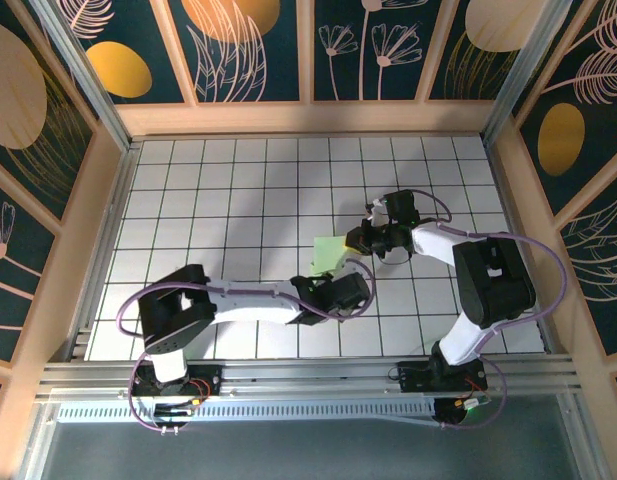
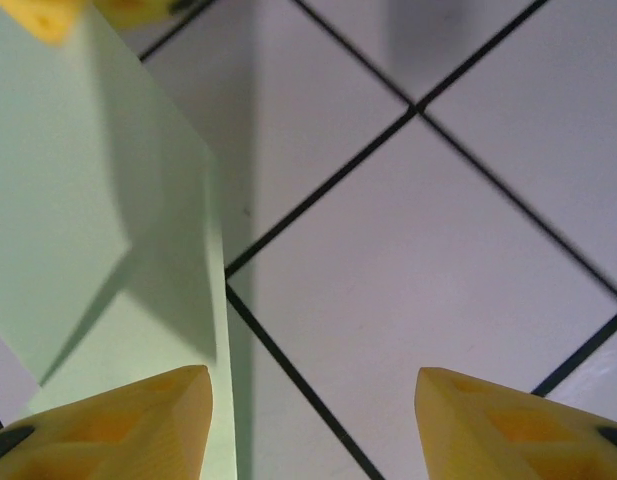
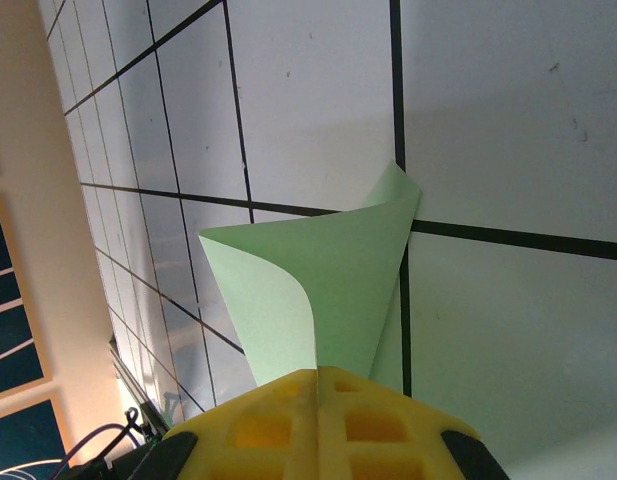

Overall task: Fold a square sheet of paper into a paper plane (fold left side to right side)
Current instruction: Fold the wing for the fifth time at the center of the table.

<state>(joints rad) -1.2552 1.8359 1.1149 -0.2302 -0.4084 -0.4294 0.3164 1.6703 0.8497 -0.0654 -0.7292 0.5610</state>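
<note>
my left gripper [image 2: 313, 425] has its jaws apart, with bare white tiled table [image 2: 438, 250] between the two yellow fingertips [image 2: 508, 420]. the pale green sheet of paper [image 2: 78, 200] sits left of the gap, one layer over another (the upper one's slanted edge casts a shadow). the left-hand fingertip overlaps its lower part. a yellow piece [image 2: 43, 12] meets the paper's top.

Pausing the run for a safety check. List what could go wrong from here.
1. The right gripper is shut on the square sheet of paper, which curls loosely rather than lying creased; a pull could tear it or drag it askew.
2. The left gripper is open with mostly bare tile between its fingers, the sheet off to one side; pressing down here may miss the fold or crumple the edge.
</note>
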